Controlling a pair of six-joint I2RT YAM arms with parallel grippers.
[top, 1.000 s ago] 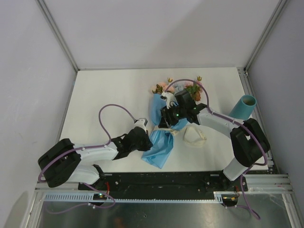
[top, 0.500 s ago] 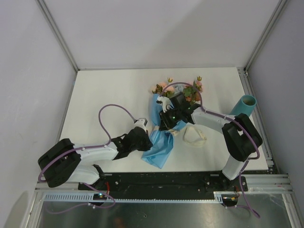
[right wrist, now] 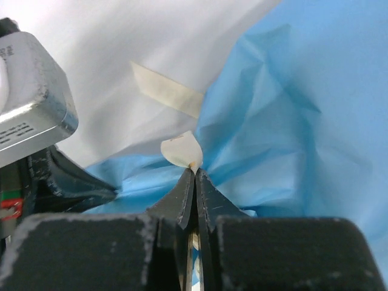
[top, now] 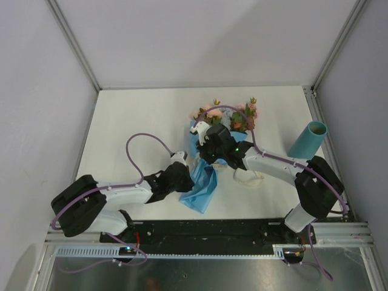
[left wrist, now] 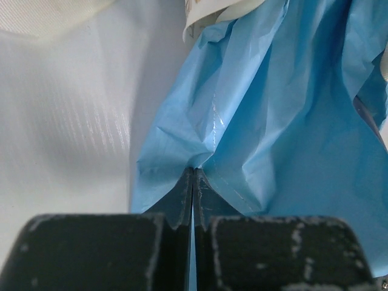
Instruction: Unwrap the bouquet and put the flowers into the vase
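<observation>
The bouquet lies mid-table, its flowers (top: 225,115) fanned out toward the far side and its blue paper (top: 203,185) trailing toward me. My left gripper (top: 189,179) is shut on a fold of that blue paper (left wrist: 273,121), the jaws (left wrist: 193,173) pressed flat together over it. Just beyond it, over the wrap's neck, my right gripper (top: 202,159) is shut, with a cream ribbon end (right wrist: 180,150) sticking out of its tips (right wrist: 194,170). The teal vase (top: 309,139) stands at the right, clear of both arms.
A loose loop of cream ribbon (top: 250,177) lies on the table, partly under my right forearm. Another cream strip (right wrist: 167,91) rests on the white surface beside the paper. Metal frame posts (top: 312,92) mark the table's far corners.
My right gripper shifted slightly left over the wrap's neck and closed on the ribbon end. The left gripper kept its hold on the paper.
</observation>
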